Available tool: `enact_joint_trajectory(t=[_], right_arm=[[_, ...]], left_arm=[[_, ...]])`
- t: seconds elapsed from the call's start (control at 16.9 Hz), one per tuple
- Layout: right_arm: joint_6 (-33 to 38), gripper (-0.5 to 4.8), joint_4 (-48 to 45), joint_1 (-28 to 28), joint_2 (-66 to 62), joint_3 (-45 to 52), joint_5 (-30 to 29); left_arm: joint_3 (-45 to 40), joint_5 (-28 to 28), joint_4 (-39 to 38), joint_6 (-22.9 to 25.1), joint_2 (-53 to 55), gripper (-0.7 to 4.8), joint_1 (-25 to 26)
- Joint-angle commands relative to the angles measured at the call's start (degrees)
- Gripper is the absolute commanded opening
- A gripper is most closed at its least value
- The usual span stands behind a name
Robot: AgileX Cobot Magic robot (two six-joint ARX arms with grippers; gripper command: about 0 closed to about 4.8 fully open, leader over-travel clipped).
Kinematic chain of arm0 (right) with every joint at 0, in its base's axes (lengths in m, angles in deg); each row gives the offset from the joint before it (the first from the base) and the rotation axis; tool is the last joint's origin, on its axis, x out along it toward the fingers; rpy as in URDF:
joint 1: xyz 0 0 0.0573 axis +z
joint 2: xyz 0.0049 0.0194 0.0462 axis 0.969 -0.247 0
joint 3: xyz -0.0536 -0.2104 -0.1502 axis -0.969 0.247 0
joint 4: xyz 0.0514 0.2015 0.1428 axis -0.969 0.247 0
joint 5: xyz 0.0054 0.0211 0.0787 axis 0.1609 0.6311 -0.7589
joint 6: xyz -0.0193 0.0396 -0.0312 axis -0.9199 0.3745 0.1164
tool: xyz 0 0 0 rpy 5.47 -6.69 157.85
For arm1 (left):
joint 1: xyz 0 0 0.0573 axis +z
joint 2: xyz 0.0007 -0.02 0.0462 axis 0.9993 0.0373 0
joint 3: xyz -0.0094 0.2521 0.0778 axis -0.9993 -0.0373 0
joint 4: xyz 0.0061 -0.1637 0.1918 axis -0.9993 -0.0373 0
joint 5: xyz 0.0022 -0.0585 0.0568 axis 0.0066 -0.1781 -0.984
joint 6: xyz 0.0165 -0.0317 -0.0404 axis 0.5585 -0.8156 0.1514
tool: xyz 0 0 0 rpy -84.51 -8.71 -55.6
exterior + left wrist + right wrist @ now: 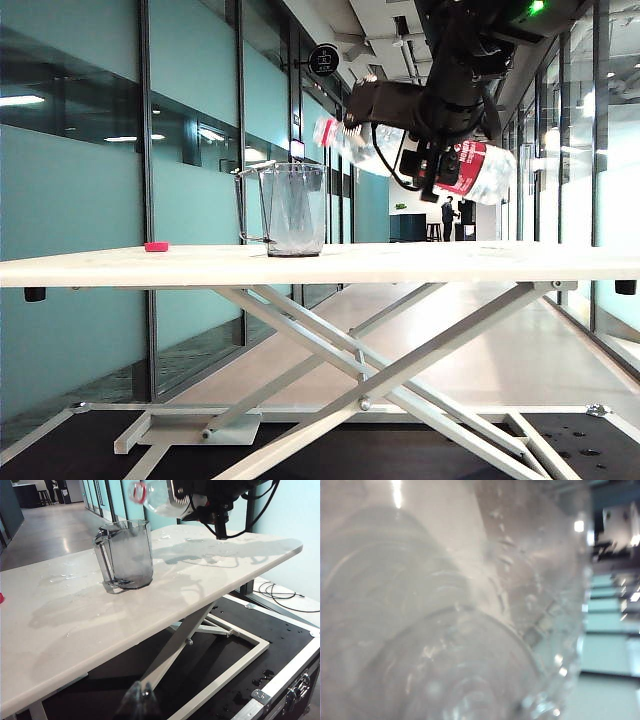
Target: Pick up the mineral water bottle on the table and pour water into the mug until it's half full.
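Note:
My right gripper [436, 172] holds the mineral water bottle [485, 172] in the air above the table [450, 262]. The bottle lies almost level, and its red-ringed neck points toward the mug [292, 210]. The neck stops a little short of the mug's rim and above it. In the right wrist view the clear bottle [445, 605] fills the frame and hides the fingers. The glass mug [127, 555] stands upright on the table [75, 630]; I cannot tell its water level. Beyond it the bottle [155, 495] hangs tilted. My left gripper [142, 692] hovers low off the table's near edge, fingertips together, holding nothing.
A small red cap [156, 246] lies on the table, left of the mug. Wet patches [65, 577] mark the tabletop beside the mug. Under the table are the white scissor legs [360, 360], a black metal-edged case [280, 680] and loose cables [280, 592].

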Motion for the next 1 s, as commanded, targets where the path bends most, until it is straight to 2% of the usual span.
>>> enact_joint_trajectory(t=[0.06, 0.35, 1.0], right_arm=[[-8.1, 2.11, -5.6, 0.1, 0.9, -0.5, 0.8], [-18.2, 2.11, -9.4, 0.2, 0.9, -0.5, 3.1], [-25.6, 2.11, -14.8, 0.2, 0.9, -0.5, 5.8]], left_arm=[[0.1, 0.1, 0.3, 0.7, 0.1, -0.05, 0.0], [0.1, 0.0, 0.3, 0.7, 0.1, -0.05, 0.0], [0.1, 0.0, 0.3, 1.1, 0.1, -0.05, 0.0]])
